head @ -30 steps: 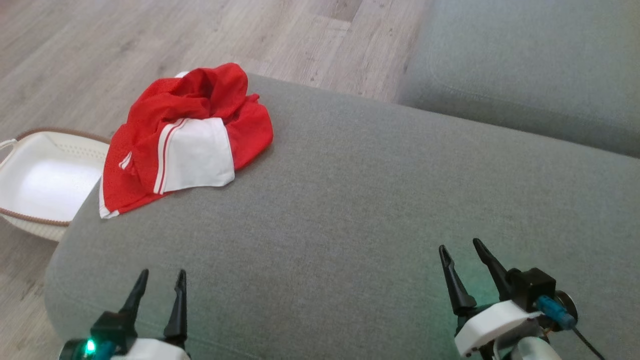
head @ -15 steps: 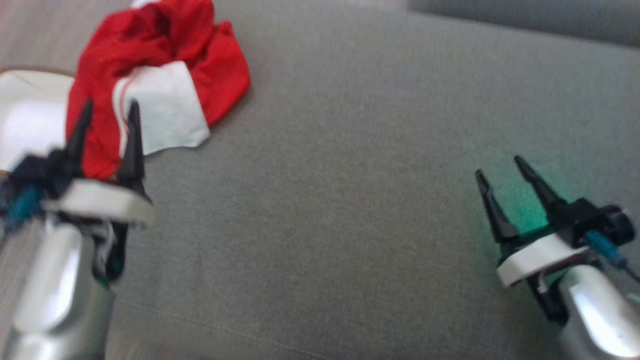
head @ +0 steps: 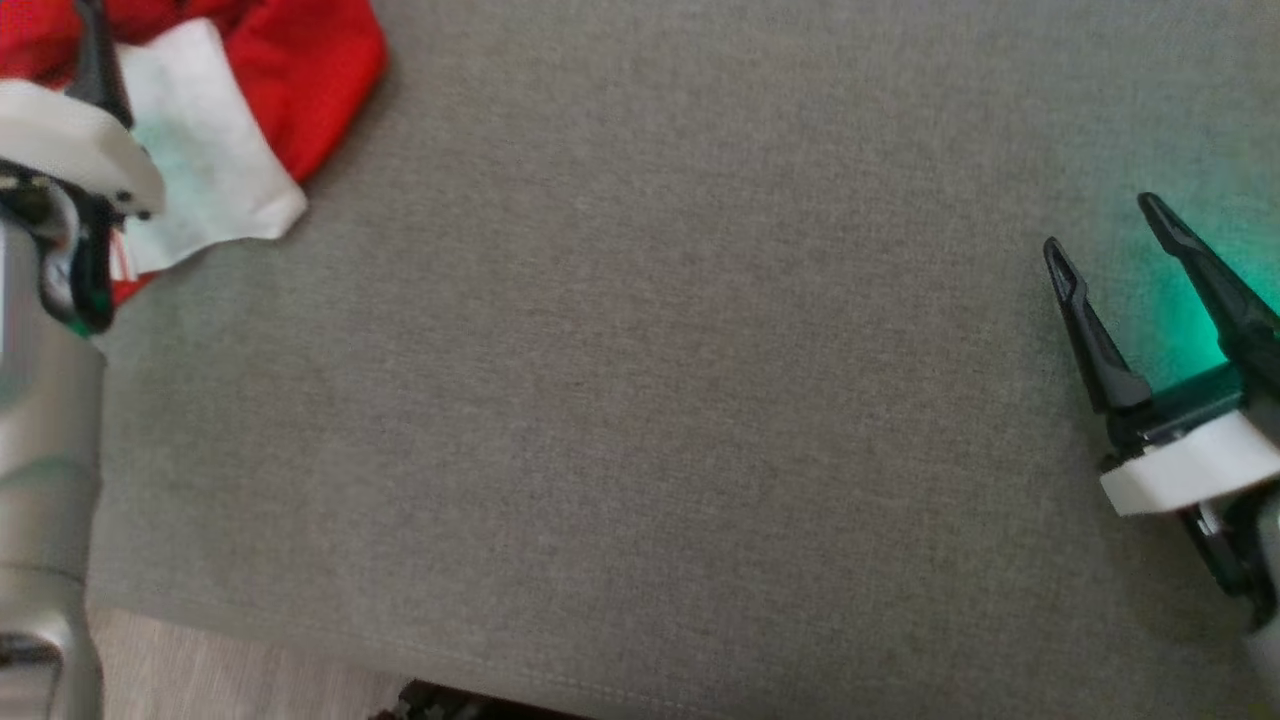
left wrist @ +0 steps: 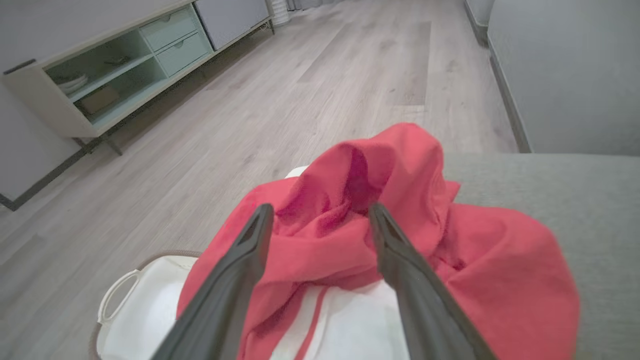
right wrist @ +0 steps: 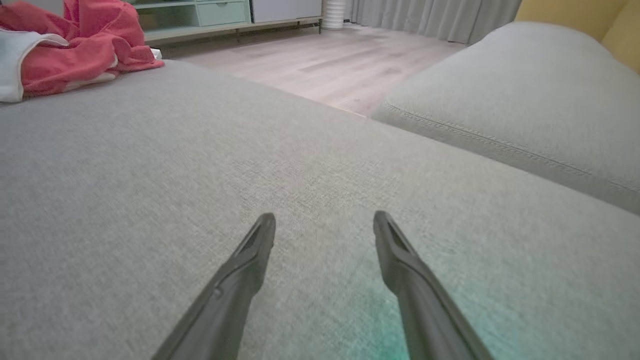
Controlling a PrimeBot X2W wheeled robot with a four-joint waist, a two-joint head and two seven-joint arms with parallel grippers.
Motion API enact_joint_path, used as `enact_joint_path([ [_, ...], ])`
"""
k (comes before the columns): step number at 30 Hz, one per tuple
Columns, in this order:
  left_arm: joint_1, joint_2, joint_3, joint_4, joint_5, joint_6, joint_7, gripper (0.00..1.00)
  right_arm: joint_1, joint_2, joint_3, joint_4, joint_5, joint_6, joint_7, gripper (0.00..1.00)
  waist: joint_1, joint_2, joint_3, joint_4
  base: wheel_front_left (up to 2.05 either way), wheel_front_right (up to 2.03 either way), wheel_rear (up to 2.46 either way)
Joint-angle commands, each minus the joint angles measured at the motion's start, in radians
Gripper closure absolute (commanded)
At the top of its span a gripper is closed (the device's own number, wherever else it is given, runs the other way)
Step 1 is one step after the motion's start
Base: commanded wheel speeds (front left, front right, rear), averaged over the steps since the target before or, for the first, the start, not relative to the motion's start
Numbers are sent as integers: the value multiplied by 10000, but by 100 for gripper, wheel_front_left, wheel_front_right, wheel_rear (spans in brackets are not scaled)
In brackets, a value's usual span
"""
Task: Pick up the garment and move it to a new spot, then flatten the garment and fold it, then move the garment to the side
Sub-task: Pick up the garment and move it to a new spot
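Left gripper (left wrist: pixel 320 207), jaws apart, poised at the garment (left wrist: pixel 500 270): pickup step; next, lower and clench a fold. Right gripper (right wrist: pixel 324 216) also released.

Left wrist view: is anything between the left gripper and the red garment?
Nothing visible. The left gripper, open, points straight at the crumpled garment on the grey cushion; no other object lies between them.

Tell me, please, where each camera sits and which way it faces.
Head view: on the head, facing down at the cushion; right gripper and left forearm show.
Left wrist view: on that wrist, facing the red garment past the open left gripper.
Right wrist view: on that wrist, facing across the cushion past the open right gripper.
All three share the garment.
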Motion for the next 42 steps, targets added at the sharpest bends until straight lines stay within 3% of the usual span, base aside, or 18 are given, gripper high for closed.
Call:
enact_joint_path([
  [1, -533, 768, 249, 255, 192, 115, 183, 0, 456, -282, 4, -748, 50, -7, 195, 0, -3, 0, 572, -208, 0, 0, 0],
  [9, -1613, 1115, -296, 2392, 662, 63, 765, 0, 1047, -293, -456, -1979, -32, -7, 708, 0, -3, 0, 1034, -372, 0, 0, 0],
  [10, -1685, 1118, -341, 2579, 661, -13, 801, 33, 1086, -277, -496, -2044, -38, -7, 728, 0, -3, 0, 1047, -387, 0, 0, 0],
  [11, -1747, 1087, -335, 2772, 582, -120, 866, 87, 1118, -261, -535, -2089, -41, -7, 739, 0, -3, 0, 1050, -395, 0, 0, 0],
  [12, -1804, 1059, -364, 2924, 546, -212, 890, 100, 1143, -256, -565, -2111, -40, -7, 742, 0, -3, 0, 1046, -393, 0, 0, 0],
  [20, -2336, 1130, -530, 3235, 631, -261, 187, 100, 1081, 90, -369, -1790, -34, -7, 502, 0, -3, 0, 460, -511, 0, 0, 0],
  [29, -2831, 1627, -986, 2330, 719, -707, -140, 100, 1069, 1093, 209, -349, 105, -7, -364, 0, -3, 0, -1432, -963, 0, 0, 0],
  [35, -2588, 1753, -1564, 291, 259, -867, 484, 100, 1000, 1799, 496, 597, 175, -7, -1006, 0, -3, 0, -2693, -1402, 0, 0, 0],
  [42, -1205, 1919, -3052, -4160, -1798, -881, 2362, 100, 671, 2306, 630, 1186, 178, -7, -1384, 0, -3, 0, -3467, -1970, 0, 0, 0],
])
